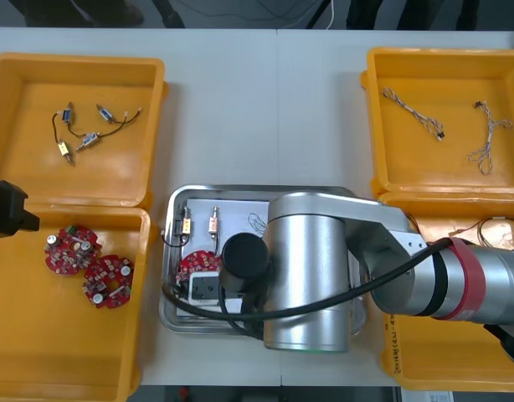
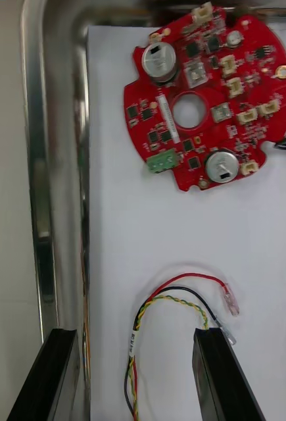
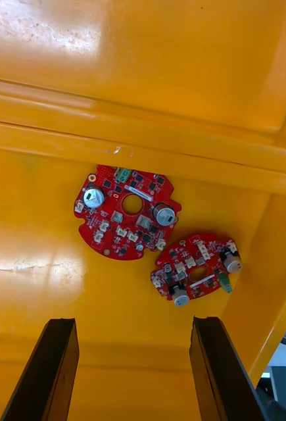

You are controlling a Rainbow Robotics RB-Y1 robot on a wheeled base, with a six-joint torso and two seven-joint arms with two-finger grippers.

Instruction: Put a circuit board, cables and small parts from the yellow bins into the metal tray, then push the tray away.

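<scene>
The metal tray (image 1: 175, 203) sits at the table's middle, white inside (image 2: 182, 230). On it lie a round red circuit board (image 2: 205, 99), two small metal parts (image 1: 187, 222) and a black cable (image 1: 168, 239). My right arm (image 1: 324, 268) reaches over the tray. Low over the white floor, my right gripper (image 2: 136, 332) stands open. A red and yellow cable (image 2: 175, 299) lies loose between its fingers, beside the tray wall (image 2: 50, 197). My left gripper (image 3: 133, 322) hangs open above two circuit boards (image 3: 126, 210) in the near left yellow bin (image 3: 37, 276).
The far left bin (image 1: 77, 67) holds black cables with small metal parts (image 1: 88, 138). Twisted cables (image 1: 412, 109) lie in the far right bin (image 1: 449, 67). A cable loop (image 1: 491, 230) shows in the near right bin (image 1: 458, 368). Bare table lies beyond the tray.
</scene>
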